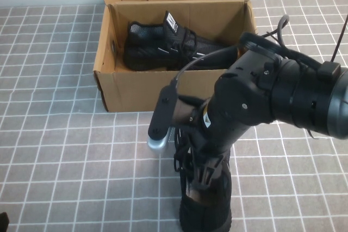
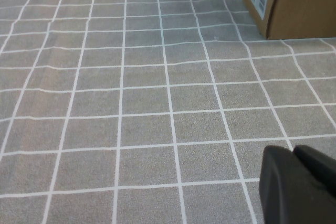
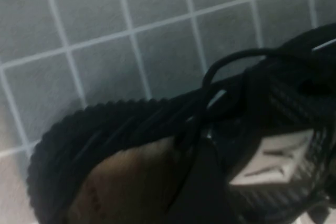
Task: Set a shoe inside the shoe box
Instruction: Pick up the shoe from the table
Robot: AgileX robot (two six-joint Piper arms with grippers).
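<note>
Now right hand (image 1: 202,180) gapes over shoe (image 1: 209,213).

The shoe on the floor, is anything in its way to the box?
One matching shoe already lies inside the box, filling its far side. The other shoe lies on the tiled mat in front, right under the right gripper. Only bare mat shows between it and the box. The left gripper is shut, off to the side.
</note>
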